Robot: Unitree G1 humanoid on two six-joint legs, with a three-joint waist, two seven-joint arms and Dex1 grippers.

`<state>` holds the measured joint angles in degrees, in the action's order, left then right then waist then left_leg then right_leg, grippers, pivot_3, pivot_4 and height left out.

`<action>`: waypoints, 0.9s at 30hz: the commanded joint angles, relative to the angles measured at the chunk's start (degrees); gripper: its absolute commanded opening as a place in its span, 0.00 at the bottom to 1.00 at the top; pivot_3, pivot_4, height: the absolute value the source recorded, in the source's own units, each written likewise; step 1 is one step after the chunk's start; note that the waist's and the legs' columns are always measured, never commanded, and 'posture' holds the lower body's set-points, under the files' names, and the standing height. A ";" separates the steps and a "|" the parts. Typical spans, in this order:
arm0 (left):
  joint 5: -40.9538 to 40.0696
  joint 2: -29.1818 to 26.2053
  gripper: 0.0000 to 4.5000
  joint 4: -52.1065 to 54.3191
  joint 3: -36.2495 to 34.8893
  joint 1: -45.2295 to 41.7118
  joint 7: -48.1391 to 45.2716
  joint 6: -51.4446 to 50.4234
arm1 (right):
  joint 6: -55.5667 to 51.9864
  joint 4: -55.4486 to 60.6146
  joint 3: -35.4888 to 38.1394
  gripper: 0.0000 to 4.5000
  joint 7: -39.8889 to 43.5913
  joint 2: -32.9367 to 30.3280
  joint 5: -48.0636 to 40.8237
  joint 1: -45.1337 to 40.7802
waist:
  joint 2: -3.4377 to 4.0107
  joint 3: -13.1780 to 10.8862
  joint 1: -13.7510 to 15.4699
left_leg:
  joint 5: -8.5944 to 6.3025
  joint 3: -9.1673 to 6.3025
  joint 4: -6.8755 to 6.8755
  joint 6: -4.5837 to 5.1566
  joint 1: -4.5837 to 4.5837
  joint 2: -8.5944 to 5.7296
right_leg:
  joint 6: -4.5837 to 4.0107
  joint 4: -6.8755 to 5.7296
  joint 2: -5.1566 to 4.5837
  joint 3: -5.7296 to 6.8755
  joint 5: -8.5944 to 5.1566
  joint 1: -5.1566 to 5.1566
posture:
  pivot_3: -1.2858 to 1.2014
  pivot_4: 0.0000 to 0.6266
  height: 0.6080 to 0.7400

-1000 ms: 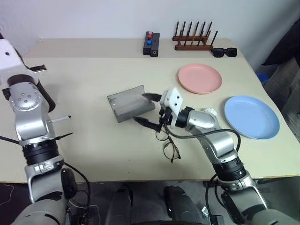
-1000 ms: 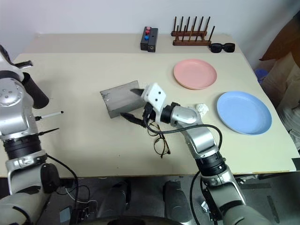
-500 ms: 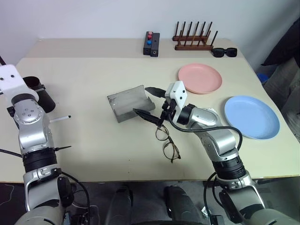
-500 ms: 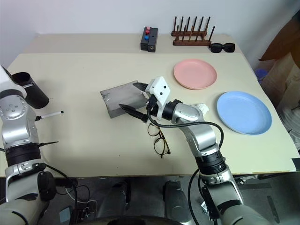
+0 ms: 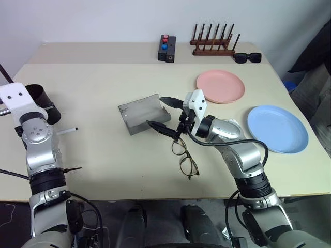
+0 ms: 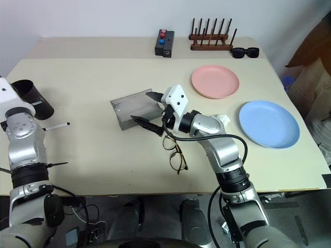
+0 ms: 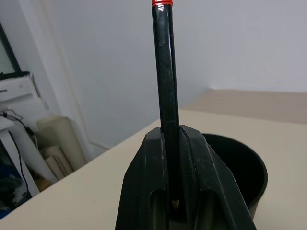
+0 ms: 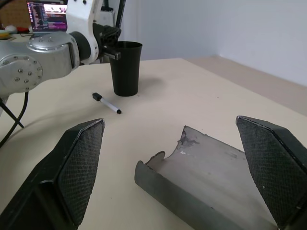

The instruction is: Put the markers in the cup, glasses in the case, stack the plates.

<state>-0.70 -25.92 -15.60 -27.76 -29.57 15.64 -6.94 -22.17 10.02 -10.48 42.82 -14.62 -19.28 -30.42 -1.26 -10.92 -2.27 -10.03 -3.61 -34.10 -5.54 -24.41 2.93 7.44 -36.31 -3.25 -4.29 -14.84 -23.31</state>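
Observation:
My left gripper (image 7: 173, 132) is shut on the black marker with the red cap (image 7: 165, 72) and holds it upright right beside the rim of the dark cup (image 5: 44, 101). The white marker with the black cap (image 5: 66, 131) lies on the table just in front of the cup. The grey case (image 5: 139, 113) lies open mid-table. My right gripper (image 5: 158, 111) hovers open at the case's right end, with nothing between its fingers. The glasses (image 5: 185, 157) rest on the table just below that gripper. The pink plate (image 5: 220, 86) and the blue plate (image 5: 277, 128) lie apart at the right.
A black box with coloured buttons (image 5: 167, 48), a wooden peg rack (image 5: 214, 44) and black sunglasses (image 5: 247, 57) line the far edge. A small white crumpled thing (image 5: 231, 123) lies behind my right forearm. Bare table stretches between the cup and the case.
My left hand has come down with the red-capped marker, level with the cup's rim. The right gripper stays open by the case.

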 commanded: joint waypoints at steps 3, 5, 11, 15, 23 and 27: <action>0.14 -0.28 0.01 1.88 0.21 -0.02 0.71 0.61 | 0.54 2.70 0.20 1.00 0.15 -0.03 -0.72 -0.31 | 0.00 0.00 0.00 | 0.00 0.00 0.00 0.00 0.00 0.00 | 0.00 0.00 0.00 0.00 0.00 0.00 | 0.52 0.24 1.00; 0.15 -0.22 0.01 1.79 0.30 -0.09 0.79 0.59 | 0.58 2.63 0.20 1.00 0.17 -0.03 -0.69 -0.29 | 0.00 0.00 0.00 | 0.00 0.00 0.00 0.00 0.00 0.00 | 0.00 0.00 0.00 0.00 0.00 0.00 | 0.52 0.24 1.00; -1.05 0.36 0.19 1.99 0.08 -0.20 0.16 0.69 | 0.61 2.78 0.13 1.00 0.17 0.04 -0.67 -0.11 | 0.00 0.00 0.00 | 0.00 0.00 0.00 0.00 0.00 0.00 | 0.00 0.00 0.00 0.00 0.00 0.00 | 0.52 0.24 1.00; -0.59 0.21 0.61 2.17 0.27 -0.12 0.91 0.34 | 0.71 2.74 0.10 1.00 0.19 0.06 -0.67 -0.14 | 0.00 0.00 -0.02 | 0.00 0.00 0.00 0.00 0.00 0.00 | 0.00 0.00 0.00 0.00 0.00 0.00 | 0.52 0.24 1.00; -0.78 0.19 0.72 2.29 0.33 -0.31 1.32 0.56 | 0.89 2.51 0.00 1.00 0.30 0.17 -0.61 -0.23 | 0.00 0.00 -0.01 | 0.00 0.00 0.00 0.00 0.00 0.00 | 0.00 0.00 0.00 0.00 0.00 0.00 | 0.52 0.24 1.00; -2.29 -0.19 0.72 4.84 0.00 -1.38 -0.08 2.73 | 1.00 2.45 0.00 1.00 0.29 0.25 -0.59 -0.26 | 0.00 0.00 0.00 | 0.00 0.00 0.00 0.00 0.00 0.00 | 0.00 0.00 0.00 0.00 0.00 0.00 | 0.52 0.24 1.00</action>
<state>-2.15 -25.06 -14.51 -27.41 -29.55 16.29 -6.41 -22.15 10.02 -10.71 43.09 -14.60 -19.29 -30.03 -1.26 -10.92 -2.28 -10.03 -3.61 -34.10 -5.55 -24.41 2.93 7.44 -36.31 -3.25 -4.29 -14.84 -23.31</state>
